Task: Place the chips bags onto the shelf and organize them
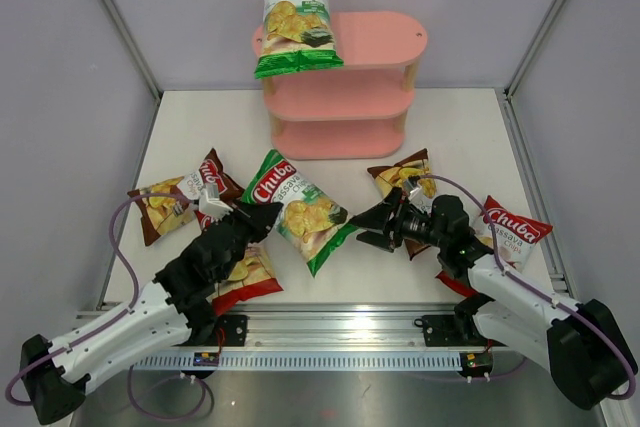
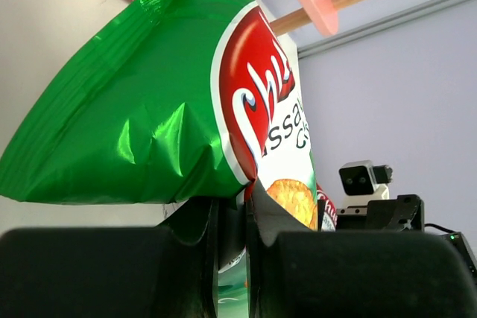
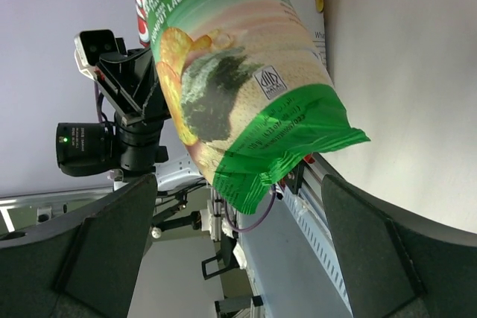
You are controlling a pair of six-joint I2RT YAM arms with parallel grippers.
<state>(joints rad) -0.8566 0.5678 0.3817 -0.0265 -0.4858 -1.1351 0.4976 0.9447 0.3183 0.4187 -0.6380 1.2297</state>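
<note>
Pinching only an edge of centre-frame green bag (image 1: 305, 212) with left gripper (image 1: 268, 214), right gripper (image 1: 366, 229) splayed empty; could slip when lifted.

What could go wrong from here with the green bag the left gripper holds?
1. The left gripper pinches only an edge of the green bag; it may slip or swing when lifted.
2. The open right gripper sits close to that bag, so the arms could clash.
3. The other green bag appears to overhang the shelf; a nudge might knock it off.
</note>
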